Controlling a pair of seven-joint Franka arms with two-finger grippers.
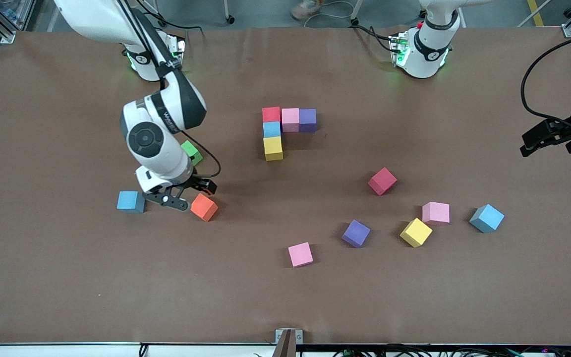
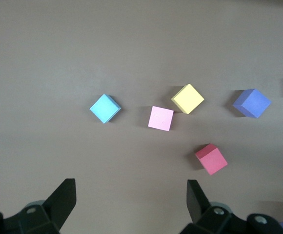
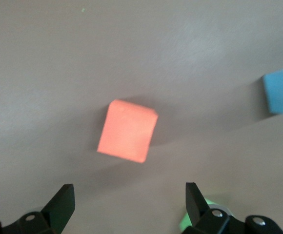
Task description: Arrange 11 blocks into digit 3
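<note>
- Near the middle of the brown table (image 1: 67,277), five matte foam cubes touch in a partial figure (image 1: 285,130): a red cube (image 1: 271,114), a pink cube (image 1: 290,119) and a purple cube (image 1: 308,119) form one bar running along the table's length, and a light blue cube (image 1: 272,130) and a yellow cube (image 1: 273,148) run down from the red one toward the front camera.
- That column is as long as the bar so far; the bar points toward the left arm's end.
- Bare tabletop surrounds the figure on all sides; the closest loose piece toward the left arm's end is a red cube (image 1: 382,180), nearer the camera and well apart.
- Closer still to the camera lie a loose pink cube (image 1: 300,254), purple cube (image 1: 356,233), yellow cube (image 1: 416,232), second pink cube (image 1: 435,212) and blue cube (image 1: 486,218), most turned at angles.
- Over the right arm's end, the right gripper (image 1: 182,196) hangs low with its fingers spread apart beside an orange cube (image 1: 204,207), holding nothing; a blue cube (image 1: 131,202) and a green cube (image 1: 192,152) sit close by.
- At the table's edge on the left arm's end, the left gripper (image 1: 538,139) waits, fingers apart and empty.
</note>
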